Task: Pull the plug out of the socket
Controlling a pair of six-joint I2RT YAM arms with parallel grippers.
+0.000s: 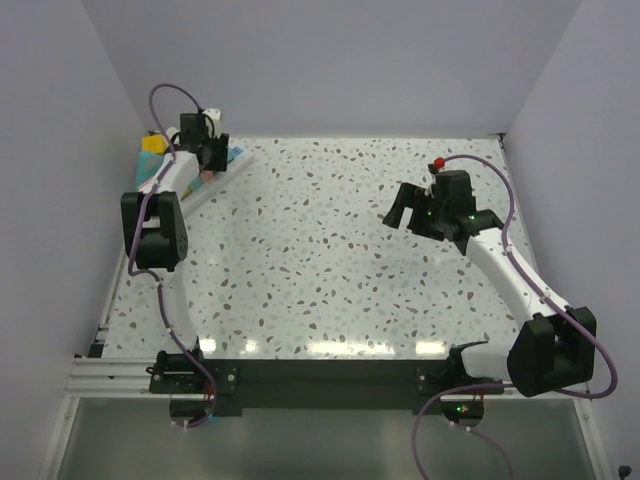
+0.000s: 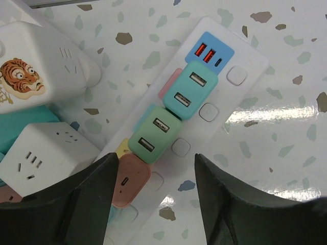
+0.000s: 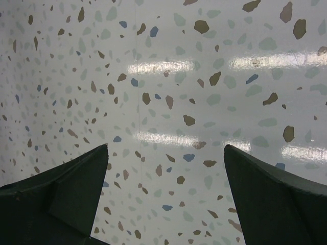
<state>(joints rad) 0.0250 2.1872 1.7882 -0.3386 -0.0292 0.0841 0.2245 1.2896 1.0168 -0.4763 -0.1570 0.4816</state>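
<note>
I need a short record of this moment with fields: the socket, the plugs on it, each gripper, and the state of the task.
socket: white power strip, lying diagonally on the speckled table
plugs: teal adapter, green adapter and pink adapter, all seated in a row
left gripper: open, above the strip near the green and pink adapters, holding nothing
right gripper: open, over bare table, far from the strip
task state: no plug pulled yet
</note>
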